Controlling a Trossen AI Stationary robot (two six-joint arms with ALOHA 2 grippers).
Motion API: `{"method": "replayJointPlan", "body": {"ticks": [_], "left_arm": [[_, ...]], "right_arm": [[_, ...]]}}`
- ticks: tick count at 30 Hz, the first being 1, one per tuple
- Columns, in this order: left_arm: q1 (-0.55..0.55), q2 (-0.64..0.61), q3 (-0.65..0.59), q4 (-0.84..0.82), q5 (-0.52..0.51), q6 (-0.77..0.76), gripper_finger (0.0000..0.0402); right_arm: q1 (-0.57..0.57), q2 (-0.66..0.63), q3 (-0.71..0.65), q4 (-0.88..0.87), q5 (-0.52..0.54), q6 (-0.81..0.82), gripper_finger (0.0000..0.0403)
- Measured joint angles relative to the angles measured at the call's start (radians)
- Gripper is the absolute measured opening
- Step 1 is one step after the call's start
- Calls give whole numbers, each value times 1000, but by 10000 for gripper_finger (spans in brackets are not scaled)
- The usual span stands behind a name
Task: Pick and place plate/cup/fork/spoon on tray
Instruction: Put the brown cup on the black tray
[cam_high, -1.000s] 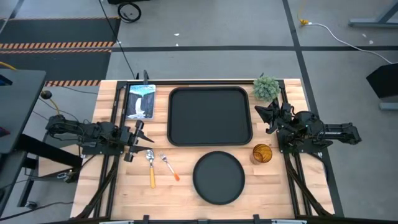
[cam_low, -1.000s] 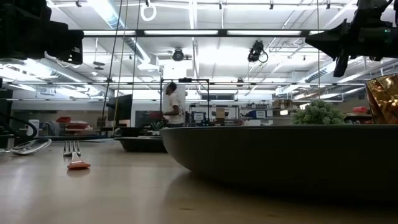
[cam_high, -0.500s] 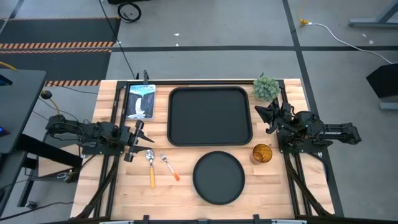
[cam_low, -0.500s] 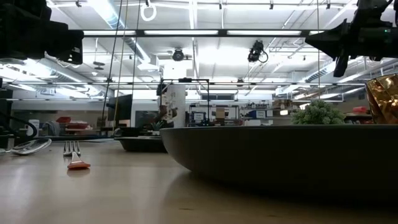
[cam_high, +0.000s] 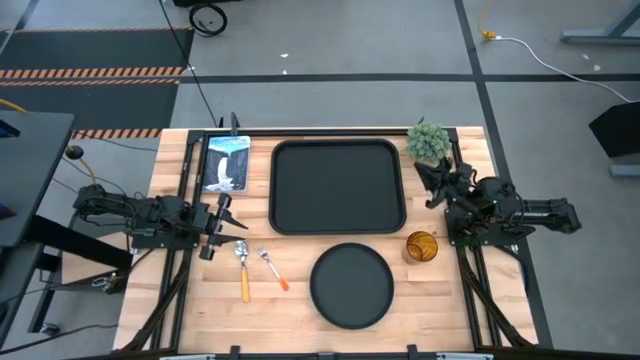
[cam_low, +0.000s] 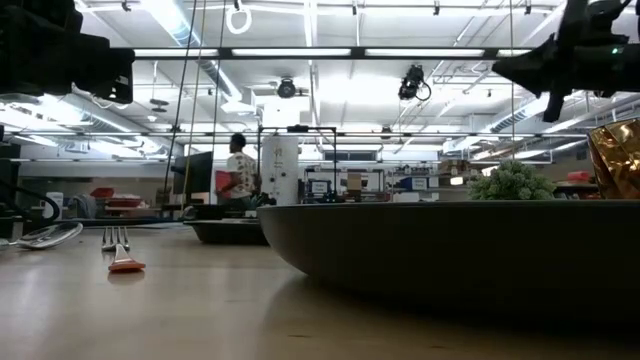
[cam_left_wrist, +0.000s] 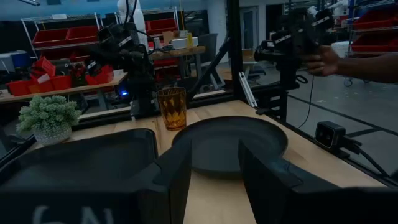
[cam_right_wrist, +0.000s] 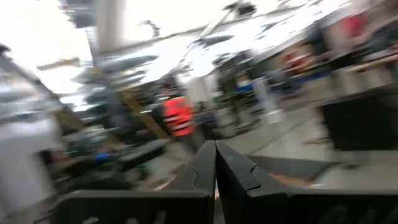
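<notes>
The black tray (cam_high: 338, 186) lies at the table's far middle. The round black plate (cam_high: 350, 285) rests flat near the front edge and fills the low view (cam_low: 450, 250). The amber cup (cam_high: 421, 246) stands upright to the right of the plate, as the left wrist view also shows (cam_left_wrist: 172, 107). The spoon (cam_high: 243, 265) and the fork (cam_high: 272, 266) lie flat side by side left of the plate. My left gripper (cam_high: 230, 222) is open above the table just beyond the spoon's bowl. My right gripper (cam_high: 424, 172) is shut, raised beside the tray's right edge.
A fuzzy green plant ball (cam_high: 428, 141) stands at the far right corner, close behind my right gripper. A blue-white card (cam_high: 225, 162) lies left of the tray. A person walks in the room behind the table (cam_low: 238, 180); a hand shows in the left wrist view (cam_left_wrist: 323, 59).
My right gripper has shifted slightly toward the table's far edge and tipped a little, still shut. A person in the room behind has walked across. The task's things lie as before.
</notes>
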Motion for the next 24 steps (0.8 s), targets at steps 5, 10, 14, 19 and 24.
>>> {"method": "replayJointPlan", "body": {"ticks": [5, 10, 14, 19, 24], "left_arm": [[0, 0, 0, 0, 0, 0, 142], [0, 0, 0, 0, 0, 19, 142], [0, 0, 0, 7, 0, 32, 142], [0, 0, 0, 66, 0, -3, 142], [0, 0, 0, 113, -2, -48, 142]], "right_arm": [[-30, 0, 0, 0, 90, -28, 16], [-46, 19, 9, -19, -17, -38, 16], [-46, 81, 100, -144, -60, -32, 16], [-46, 227, 258, -374, -65, 12, 10], [-46, 400, 409, -552, -145, 54, 10]]}}
